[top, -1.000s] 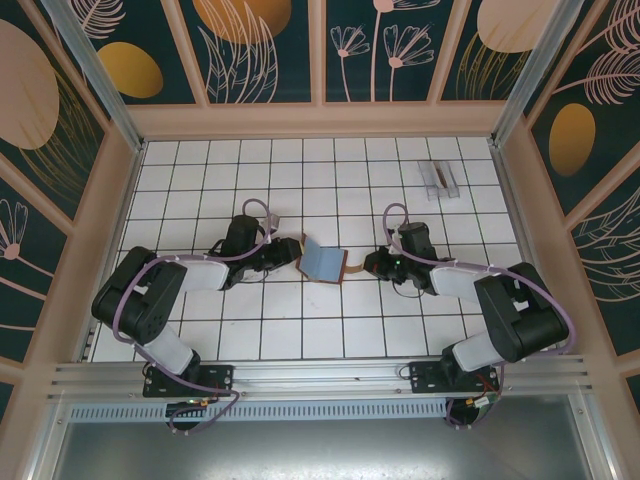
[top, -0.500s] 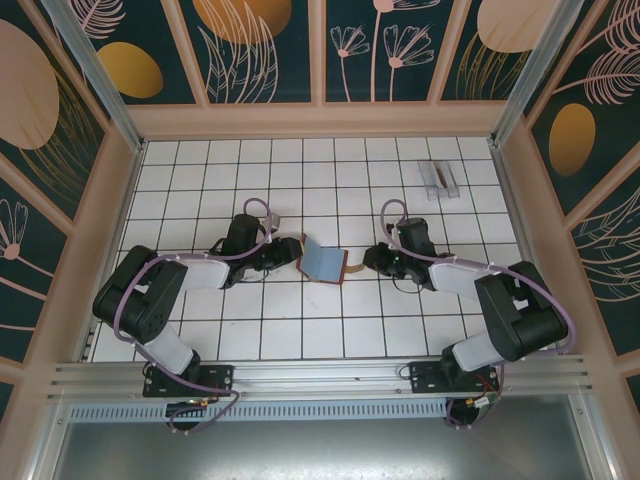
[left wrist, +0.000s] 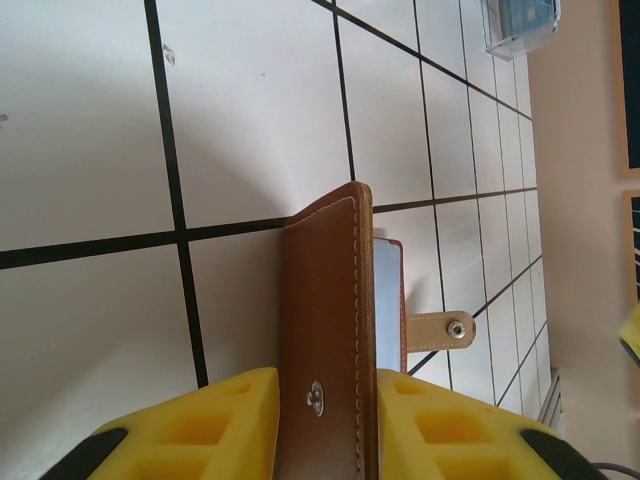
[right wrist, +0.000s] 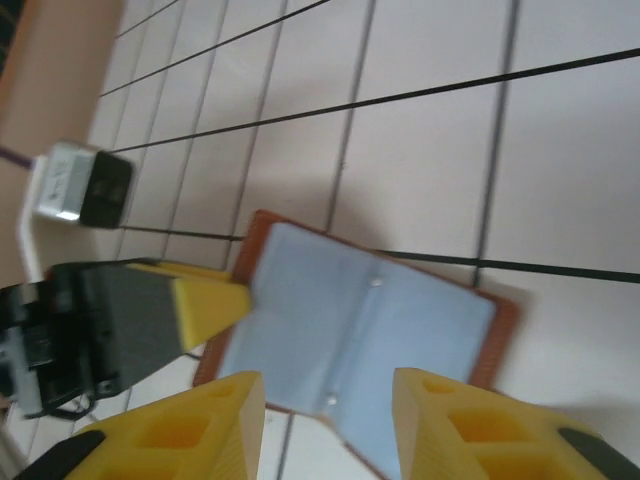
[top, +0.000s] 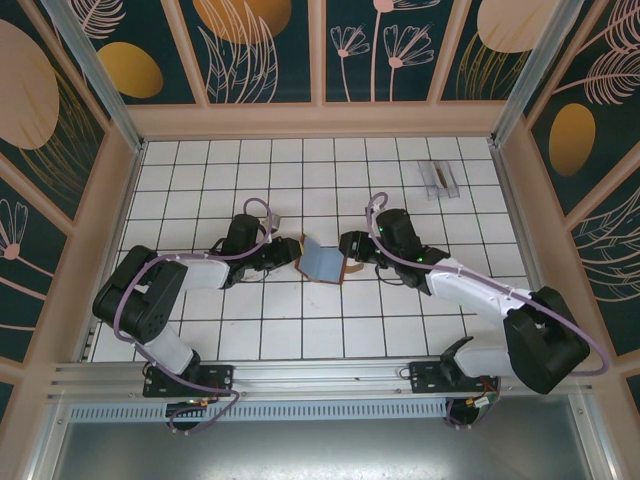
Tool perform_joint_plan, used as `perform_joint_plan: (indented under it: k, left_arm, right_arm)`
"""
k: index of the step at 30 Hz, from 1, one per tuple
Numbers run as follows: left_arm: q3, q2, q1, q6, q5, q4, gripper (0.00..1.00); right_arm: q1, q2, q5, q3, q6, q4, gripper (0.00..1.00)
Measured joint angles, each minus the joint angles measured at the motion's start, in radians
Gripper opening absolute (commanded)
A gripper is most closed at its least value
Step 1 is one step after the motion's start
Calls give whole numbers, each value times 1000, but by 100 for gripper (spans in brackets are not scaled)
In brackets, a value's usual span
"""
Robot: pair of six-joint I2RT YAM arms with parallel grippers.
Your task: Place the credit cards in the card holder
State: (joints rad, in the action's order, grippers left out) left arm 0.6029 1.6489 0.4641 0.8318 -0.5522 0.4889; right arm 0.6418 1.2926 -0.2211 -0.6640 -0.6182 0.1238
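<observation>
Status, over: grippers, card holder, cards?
Left gripper clamped on card holder cover. Right gripper open, facing its lining. Credit cards far right, untouched. Path looks unobstructed.

My left gripper (left wrist: 325, 388) pinches card holder (top: 322, 262) left flap; right gripper (top: 349, 245) at its right edge, jaws parted.

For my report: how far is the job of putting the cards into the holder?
Done: the card holder is open, no card visible inside. In hand: the left gripper clamps one flap; the right gripper hovers open above it. Left: the credit cards lie apart, far right, all to insert.
</observation>
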Motion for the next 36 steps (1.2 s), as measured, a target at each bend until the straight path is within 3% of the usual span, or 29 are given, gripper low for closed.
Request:
perform_joint_plan:
  k: [3, 8, 13, 20, 24, 28, 32, 36]
  left_arm:
    - [0, -2, 0, 0, -1, 0, 30]
    - [0, -18, 0, 0, -10, 0, 31]
    - [0, -43, 0, 0, -15, 0, 24]
    - [5, -34, 2, 0, -16, 0, 24]
    - [15, -6, 10, -4, -16, -3, 37]
    - [19, -6, 13, -15, -16, -10, 44]
    - [19, -29, 13, -14, -13, -25, 59]
    - [29, -70, 13, -19, -8, -30, 59]
  right_arm:
    - [8, 53, -41, 16, -72, 75, 27]
    - [8, 236, -94, 3, -117, 143, 29]
    - [7, 372, -129, -23, -124, 176, 28]
    - [1, 445, -171, -47, -121, 227, 32]
    - [2, 459, -182, -65, -117, 241, 40]
    - [2, 472, -185, -88, -101, 235, 45]
    - [5, 486, -183, -121, -81, 209, 48]
    - [11, 500, -173, -150, -60, 188, 49]
